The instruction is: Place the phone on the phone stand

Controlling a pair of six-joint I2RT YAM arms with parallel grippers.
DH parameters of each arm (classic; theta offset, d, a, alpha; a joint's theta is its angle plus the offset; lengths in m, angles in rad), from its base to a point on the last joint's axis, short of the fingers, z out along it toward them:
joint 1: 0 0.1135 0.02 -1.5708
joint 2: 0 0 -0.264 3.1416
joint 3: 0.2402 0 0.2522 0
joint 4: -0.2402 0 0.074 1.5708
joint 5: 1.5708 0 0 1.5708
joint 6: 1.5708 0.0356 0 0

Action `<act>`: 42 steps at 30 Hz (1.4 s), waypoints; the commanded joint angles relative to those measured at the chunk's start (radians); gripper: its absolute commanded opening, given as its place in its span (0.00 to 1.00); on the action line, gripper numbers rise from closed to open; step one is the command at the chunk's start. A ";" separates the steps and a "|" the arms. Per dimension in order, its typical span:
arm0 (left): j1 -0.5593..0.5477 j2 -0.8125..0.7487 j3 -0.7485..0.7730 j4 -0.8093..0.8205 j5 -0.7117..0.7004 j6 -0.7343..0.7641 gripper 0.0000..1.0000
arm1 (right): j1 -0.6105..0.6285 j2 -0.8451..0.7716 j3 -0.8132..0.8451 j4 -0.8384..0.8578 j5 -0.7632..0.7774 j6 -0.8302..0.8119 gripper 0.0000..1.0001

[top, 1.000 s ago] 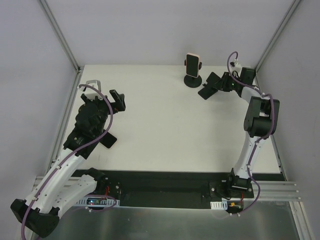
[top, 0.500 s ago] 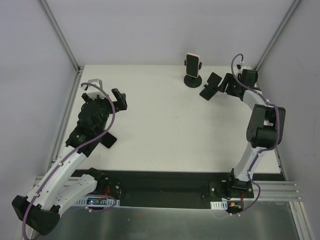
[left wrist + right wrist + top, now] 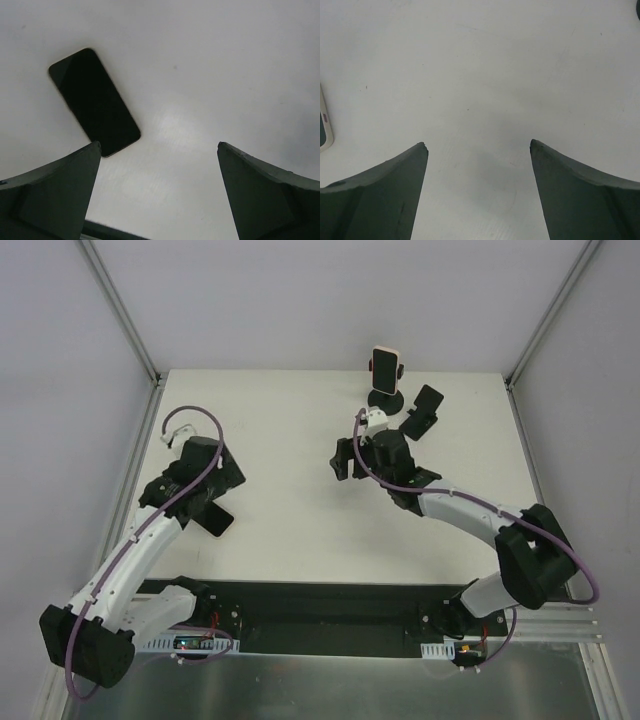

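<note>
Black phone (image 3: 94, 101), rounded corners, glossy dark face, flat on table (image 3: 210, 75), left fingers (image 3: 55, 195) and right fingers (image 3: 375, 195) apart

Bright, even overhead light floods the white table (image 3: 300, 440), leaving faint, soft shadows. At the left wrist, pale glare lies beside the dark phone (image 3: 94, 101); the left gripper (image 3: 157, 145) looks blurred.

White table (image 3: 300, 530), grey walls (image 3: 300, 300), aluminium corner posts (image 3: 123, 310), black strip (image 3: 330, 600) along near edge.
</note>
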 commanded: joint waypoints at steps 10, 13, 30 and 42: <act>0.399 0.266 0.063 -0.339 0.092 -0.275 0.99 | -0.010 0.006 0.044 0.066 -0.016 -0.120 0.85; 0.470 0.412 0.105 -0.357 0.171 -0.301 0.99 | -0.017 -0.035 0.005 0.084 0.001 -0.162 0.85; 0.516 0.705 0.125 -0.258 0.252 -0.391 0.99 | -0.083 -0.054 -0.053 0.169 -0.086 -0.126 0.86; 0.521 0.724 0.047 -0.163 0.243 -0.425 0.82 | -0.097 -0.049 -0.050 0.169 -0.091 -0.093 0.86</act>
